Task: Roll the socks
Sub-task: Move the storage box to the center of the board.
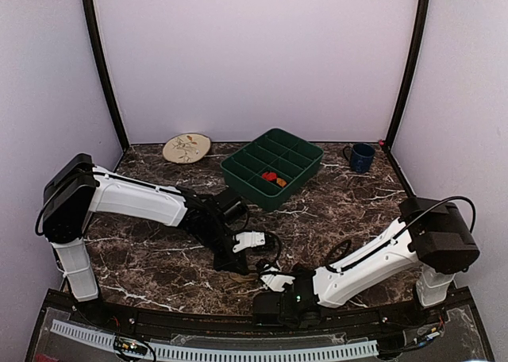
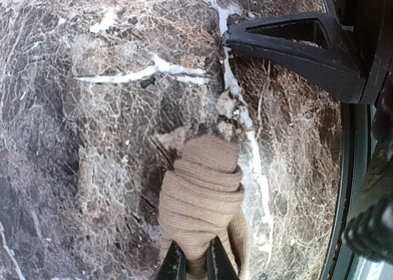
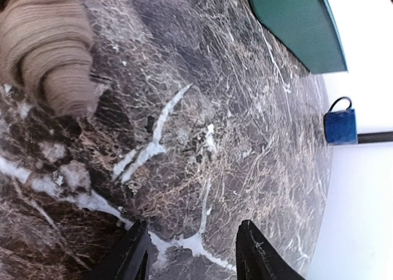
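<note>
One tan sock [image 2: 201, 200] points lengthwise away from left jaws

both arms low, wrists meeting near 6 o'clock
left arm [image 1: 135, 197] reaches in from 9 o'clock, left gripper [image 2: 193, 264] pinched tight on the tan sock [image 2: 202, 194]; right arm [image 1: 373, 255] stretches in from 4 o'clock, right gripper [image 3: 193, 255] jaws half open.
</note>
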Available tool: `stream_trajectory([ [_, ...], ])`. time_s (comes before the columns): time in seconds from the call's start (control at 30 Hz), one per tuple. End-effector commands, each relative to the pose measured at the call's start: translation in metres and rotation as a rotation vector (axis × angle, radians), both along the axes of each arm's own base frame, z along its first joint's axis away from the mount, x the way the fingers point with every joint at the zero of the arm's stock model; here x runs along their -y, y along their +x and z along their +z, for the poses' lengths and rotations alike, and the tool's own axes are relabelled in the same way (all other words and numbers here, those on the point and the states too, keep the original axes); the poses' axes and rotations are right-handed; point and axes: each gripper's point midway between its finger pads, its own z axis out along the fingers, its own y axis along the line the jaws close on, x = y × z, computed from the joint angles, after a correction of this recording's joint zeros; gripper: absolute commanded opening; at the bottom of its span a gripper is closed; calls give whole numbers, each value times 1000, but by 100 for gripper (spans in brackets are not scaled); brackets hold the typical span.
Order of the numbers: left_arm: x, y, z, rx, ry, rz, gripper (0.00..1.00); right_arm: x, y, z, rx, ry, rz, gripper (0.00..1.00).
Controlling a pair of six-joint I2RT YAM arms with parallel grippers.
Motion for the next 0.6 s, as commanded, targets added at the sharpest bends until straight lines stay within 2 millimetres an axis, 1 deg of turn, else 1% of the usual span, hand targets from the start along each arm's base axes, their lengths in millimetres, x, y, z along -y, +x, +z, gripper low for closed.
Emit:
stream_trajectory([
  [0.0,-41,10,-39,61,184,60,0,13,-2,-5,-95,41,-102,47],
  [0.2,-46,12,-34,93,163,98,0,14,10,0,-139,140,-218,47],
  [0.3,-49,10,-34,91,174,100,0,13,17,3,-158,186,-262,47],
  [0.47,-53,14,-31,110,187,125,0,21,22,-2,-195,230,-332,47],
  [0.57,-54,21,-26,130,191,148,0,27,26,-2,-213,273,-374,47],
])
